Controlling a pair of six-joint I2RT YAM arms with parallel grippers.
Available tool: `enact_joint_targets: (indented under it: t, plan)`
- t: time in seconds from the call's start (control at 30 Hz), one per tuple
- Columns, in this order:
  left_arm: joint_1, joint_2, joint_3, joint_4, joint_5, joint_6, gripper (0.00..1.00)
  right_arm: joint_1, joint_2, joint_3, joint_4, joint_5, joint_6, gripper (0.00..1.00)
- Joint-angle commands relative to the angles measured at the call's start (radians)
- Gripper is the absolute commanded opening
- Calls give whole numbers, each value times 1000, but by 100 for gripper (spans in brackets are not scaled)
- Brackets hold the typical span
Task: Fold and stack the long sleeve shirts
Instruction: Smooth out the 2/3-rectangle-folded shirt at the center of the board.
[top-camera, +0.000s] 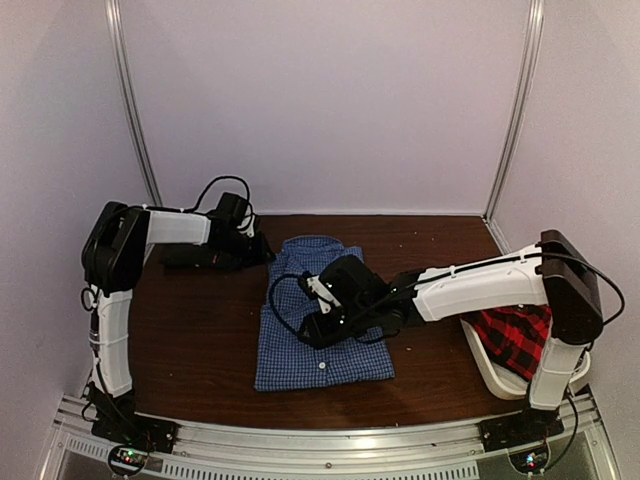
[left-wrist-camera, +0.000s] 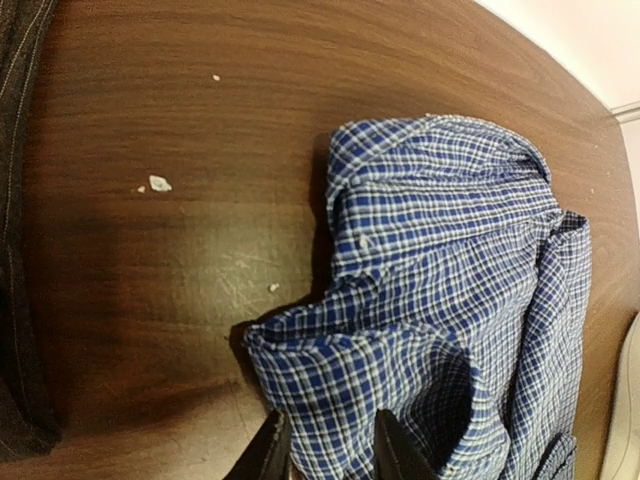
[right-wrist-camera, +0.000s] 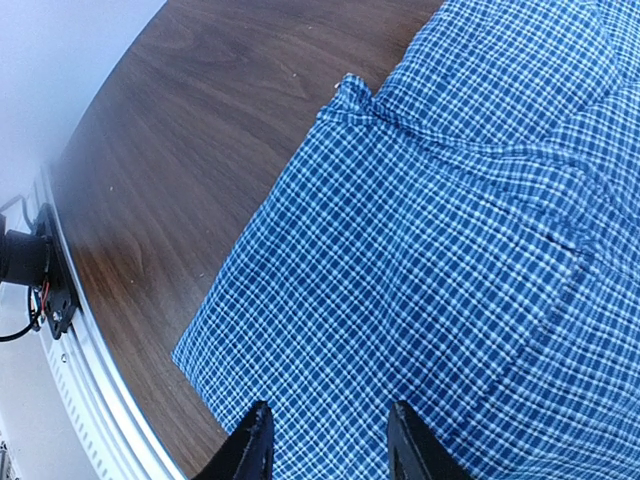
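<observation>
The blue gingham shirt (top-camera: 325, 340) lies folded in a rough rectangle at the table's middle, collar at the far end. My right gripper (top-camera: 312, 325) hovers over it, open and empty; in the right wrist view (right-wrist-camera: 330, 445) its fingers stand apart above the flat cloth (right-wrist-camera: 450, 250). My left gripper (top-camera: 255, 248) is at the shirt's far left corner, open, with a bunched fold of the blue shirt (left-wrist-camera: 440, 270) showing between its fingertips (left-wrist-camera: 333, 455). The dark charcoal shirt (top-camera: 195, 258) lies at the far left, under the left arm. The red-and-black plaid shirt (top-camera: 515, 335) lies in the tub.
A white plastic tub (top-camera: 490, 378) stands at the right front, under the right arm. A few white crumbs (left-wrist-camera: 160, 183) lie on the brown table. A metal rail (top-camera: 320, 440) runs along the near edge. White walls close in the back and sides.
</observation>
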Motion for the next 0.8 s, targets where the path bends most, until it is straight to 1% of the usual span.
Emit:
enact_joint_targets:
  t: [0.0,0.13,0.2,0.33,0.47,0.77]
  plan:
    - [16,44,47,1,-15,21,30,35,46,46,3,-18,-33,40]
    - [18,76,71,2,7,21,29,49,77,42,1,-21,-35,40]
    - [18,90,85,3,12,21,27,52,88,36,2,-22,-35,40]
    - [19,111,118,3,16,26,16,58,109,23,2,-25,-41,40]
    - [18,126,162,-4,9,41,8,61,129,18,-8,-24,-50,41]
    - [19,152,250,-25,-3,89,6,76,170,7,-20,-27,-60,40]
